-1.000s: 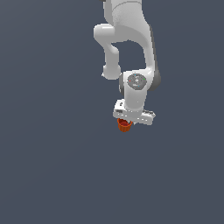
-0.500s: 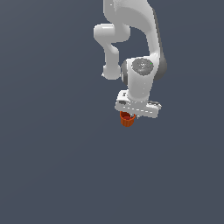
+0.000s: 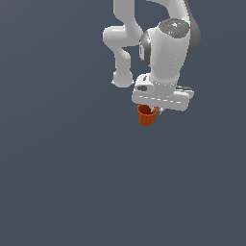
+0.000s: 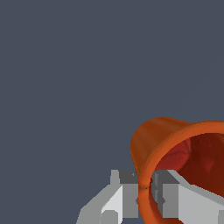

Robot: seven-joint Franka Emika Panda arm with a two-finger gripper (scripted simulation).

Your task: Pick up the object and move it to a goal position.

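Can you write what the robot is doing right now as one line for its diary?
phase: carrying | pincer: shut on cup rim | cup: orange, held under the pincer | surface: plain grey, nothing else seen

The cup (image 3: 147, 116) hung at six o'clock beneath the gripper (image 3: 153, 111), its rim wall between the fingers (image 4: 114, 200)

cup (image 3: 147, 116): orange-red outside, darker red inside, faint vertical ribs
gripper (image 3: 154, 111): white, grey fingers
arm (image 3: 166, 48): white, dark grey joint, speckled grey cap
background (image 3: 57, 182): plain slate blue-grey
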